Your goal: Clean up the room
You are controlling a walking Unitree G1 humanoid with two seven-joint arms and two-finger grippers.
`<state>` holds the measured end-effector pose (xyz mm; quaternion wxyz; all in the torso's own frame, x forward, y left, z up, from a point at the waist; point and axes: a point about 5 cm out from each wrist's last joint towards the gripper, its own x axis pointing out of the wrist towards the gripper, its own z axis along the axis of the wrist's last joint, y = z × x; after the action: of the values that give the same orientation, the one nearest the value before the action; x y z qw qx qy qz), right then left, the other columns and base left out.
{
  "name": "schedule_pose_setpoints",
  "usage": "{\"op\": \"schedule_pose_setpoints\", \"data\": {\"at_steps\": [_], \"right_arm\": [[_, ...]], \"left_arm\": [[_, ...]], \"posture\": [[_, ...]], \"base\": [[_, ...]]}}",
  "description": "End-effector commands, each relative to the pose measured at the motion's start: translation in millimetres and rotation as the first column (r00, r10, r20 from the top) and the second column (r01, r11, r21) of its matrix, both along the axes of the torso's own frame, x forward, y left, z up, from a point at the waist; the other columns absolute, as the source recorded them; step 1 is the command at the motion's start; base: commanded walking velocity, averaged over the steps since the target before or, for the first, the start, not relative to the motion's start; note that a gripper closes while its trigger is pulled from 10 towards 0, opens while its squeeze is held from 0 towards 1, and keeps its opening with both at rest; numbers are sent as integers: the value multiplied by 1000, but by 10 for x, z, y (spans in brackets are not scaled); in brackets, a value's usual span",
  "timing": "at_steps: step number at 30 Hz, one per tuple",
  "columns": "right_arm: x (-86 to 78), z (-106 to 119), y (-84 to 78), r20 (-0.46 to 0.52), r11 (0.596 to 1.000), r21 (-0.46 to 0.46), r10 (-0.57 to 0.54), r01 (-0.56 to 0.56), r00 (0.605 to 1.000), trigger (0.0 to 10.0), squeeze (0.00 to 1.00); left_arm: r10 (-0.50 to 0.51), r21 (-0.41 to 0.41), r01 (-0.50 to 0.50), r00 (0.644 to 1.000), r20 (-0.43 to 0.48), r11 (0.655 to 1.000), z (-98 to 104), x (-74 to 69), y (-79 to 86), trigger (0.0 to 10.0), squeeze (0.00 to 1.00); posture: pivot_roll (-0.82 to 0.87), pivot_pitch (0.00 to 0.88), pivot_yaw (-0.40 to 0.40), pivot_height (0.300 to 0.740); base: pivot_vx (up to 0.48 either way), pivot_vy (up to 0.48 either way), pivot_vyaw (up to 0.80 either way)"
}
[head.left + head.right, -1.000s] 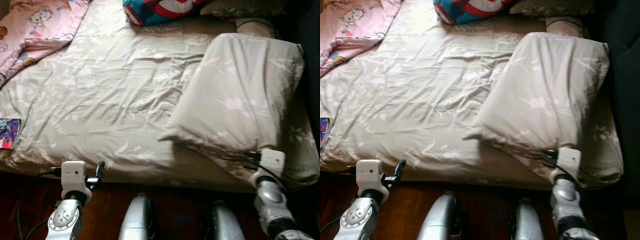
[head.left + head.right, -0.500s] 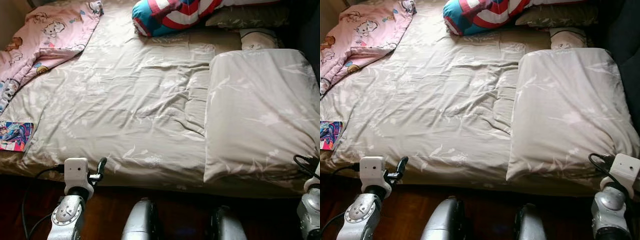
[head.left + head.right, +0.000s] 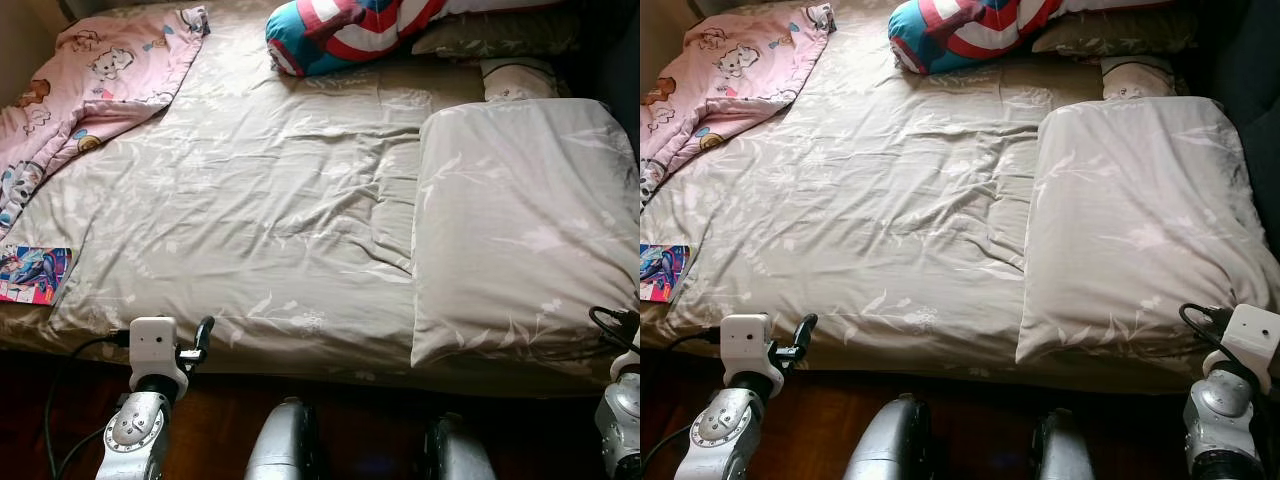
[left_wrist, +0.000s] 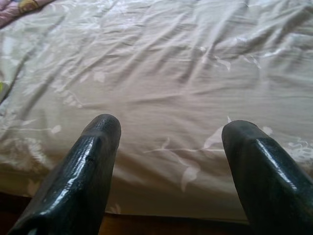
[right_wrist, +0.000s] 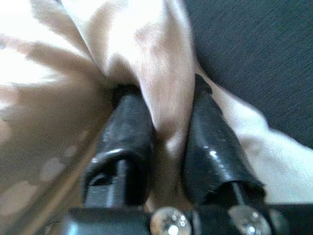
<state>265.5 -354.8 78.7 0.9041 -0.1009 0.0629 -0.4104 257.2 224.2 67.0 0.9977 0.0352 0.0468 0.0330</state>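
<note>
A beige floral sheet point(image 3: 260, 200) covers the bed. A separate folded beige duvet lies flat along the bed's right side. My right gripper point(image 5: 164, 93) is shut on a bunched fold of this beige fabric at the near right corner of the bed, where its wrist point(image 3: 1248, 338) shows. My left gripper point(image 4: 171, 129) stands open at the bed's near edge on the left, just above the sheet, with nothing between its fingers point(image 3: 203, 335).
A pink cartoon blanket point(image 3: 90, 70) lies at the far left corner. At the head sit a blue, red and white cushion point(image 3: 340, 25) and pillows point(image 3: 500, 35). A colourful flat book point(image 3: 30, 275) lies at the left edge. Dark wood floor point(image 3: 350, 425) runs before the bed.
The raised, slanted folded duvet now lies flat along the right side. My right gripper has moved right and up to the near corner with the fabric. The left gripper has barely moved.
</note>
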Motion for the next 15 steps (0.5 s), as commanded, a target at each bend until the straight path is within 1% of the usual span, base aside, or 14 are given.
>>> {"op": "schedule_pose_setpoints", "data": {"at_steps": [1,2,3,5,6,7,8,9,10,11,12,13,14,15], "right_arm": [[14,260,-127,124,998,-54,-33,40,992,10000,631],[28,278,-118,132,998,-59,-23,31,991,10000,631],[45,299,-104,139,997,-69,-8,18,990,10000,0],[66,316,-83,142,997,-82,9,2,990,10000,0],[138,339,0,135,993,-105,70,-56,988,10000,0],[186,332,69,139,991,-98,109,-96,984,10000,0],[186,332,69,139,991,-98,109,-96,984,10000,0],[219,306,135,145,988,-76,141,-131,979,10000,0],[228,298,151,145,988,-70,148,-139,978,10000,0],[252,268,207,136,984,-60,175,-168,975,10000,0],[284,226,297,136,976,-39,216,-212,967,10000,0],[341,98,526,136,945,33,319,-327,938,10000,0],[354,52,603,139,929,62,353,-364,925,10000,0],[358,-34,720,132,903,104,402,-416,906,10000,0]], "left_arm": [[11,-1,-11,1000,-22,1000,-48,-26,35,10000,0],[11,-1,-11,1000,-21,1000,-48,-24,33,10000,0],[11,-2,-11,1000,-20,1000,-48,-23,31,10000,0],[10,-2,-10,1000,-21,1000,-52,-21,29,10000,0],[9,-3,-9,1000,-23,1000,-65,-18,29,10000,0],[10,-3,-10,1000,-26,1000,-83,-14,29,10000,0],[10,-3,-10,1000,-26,1000,-83,-14,29,10000,0],[10,-4,-10,1000,-29,1000,-96,-13,29,10000,0],[11,-5,-11,999,-30,1000,-102,-10,28,10000,0],[11,-6,-11,999,-33,1000,-114,-5,24,10000,0],[12,-8,-13,999,-37,1000,-132,3,17,10000,0],[17,-15,-17,999,-48,1000,-174,14,5,10000,0],[18,-17,-19,998,-52,1000,-190,17,-1,10000,0],[20,-20,-21,998,-58,1000,-214,18,-8,10000,0]], "posture": [[-48,151,113,647],[-48,151,113,647],[-49,149,113,647],[-50,143,112,647],[-56,136,111,647],[-61,128,108,647],[-61,128,108,647],[-62,126,107,647],[-65,120,105,647],[-68,113,102,647],[-73,99,97,647],[-80,83,92,647],[-80,83,92,647],[-83,75,89,647]], "base": [[0,0,0],[0,0,0],[0,0,0],[0,0,0],[0,0,0],[0,0,0],[0,0,0],[0,0,0],[0,0,0],[0,0,0],[0,0,0],[0,0,0],[0,0,0],[0,0,0]]}}
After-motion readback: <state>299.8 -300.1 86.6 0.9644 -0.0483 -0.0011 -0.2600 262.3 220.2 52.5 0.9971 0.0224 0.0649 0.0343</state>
